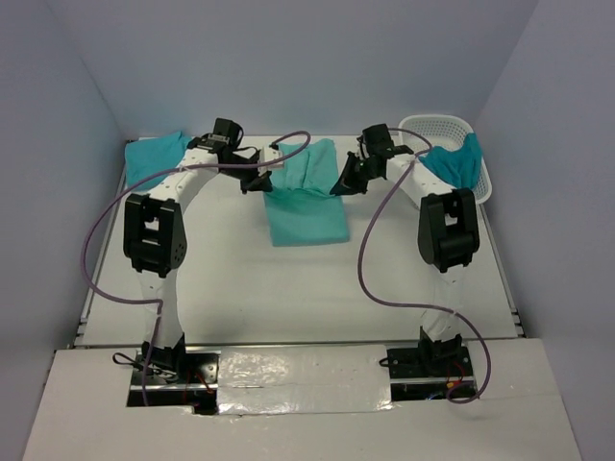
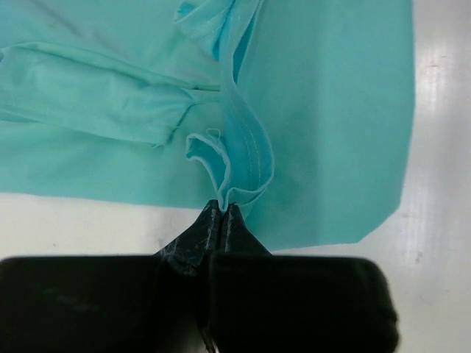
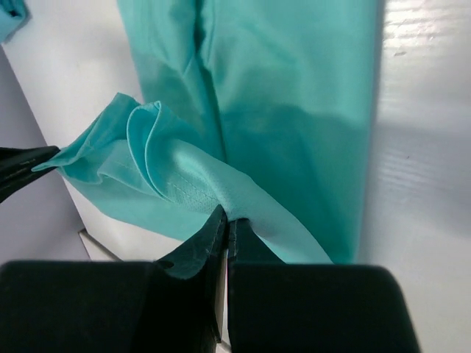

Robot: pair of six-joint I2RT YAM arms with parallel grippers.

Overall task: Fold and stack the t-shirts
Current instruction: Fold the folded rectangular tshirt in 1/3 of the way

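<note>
The middle t-shirt [image 1: 306, 213] lies on the white table [image 1: 240, 279] between the two arms. Its near part is flat and squared off, and its far part is bunched.

Both grippers hold the hem of the near part. The left gripper [image 2: 222, 215] has its jaws closed on a hemmed edge, which stands up from the cloth as a narrow curled ridge. The right gripper [image 3: 227, 220] is likewise clamped on a stitched fold that rises in pleats above the flat cloth.

Pinching the same edge at two points, one on each side, lets the arms carry it as a straight line. I judge this to be a fold in hand, with the near portion's hem lifted so that it can be laid over the far portion. The far half rests on the table and serves as anchor and base for the fold.

Further out, a second t-shirt [image 1: 154, 156] sits in the far left corner, well apart from the work. That is probably where the stack goes, though I cannot tell whether this shirt is folded. A third t-shirt [image 1: 459, 158] hangs over the rim of the white lattice basket [image 1: 432, 123] at the far right, likely the supply of shirts not yet folded.
</note>
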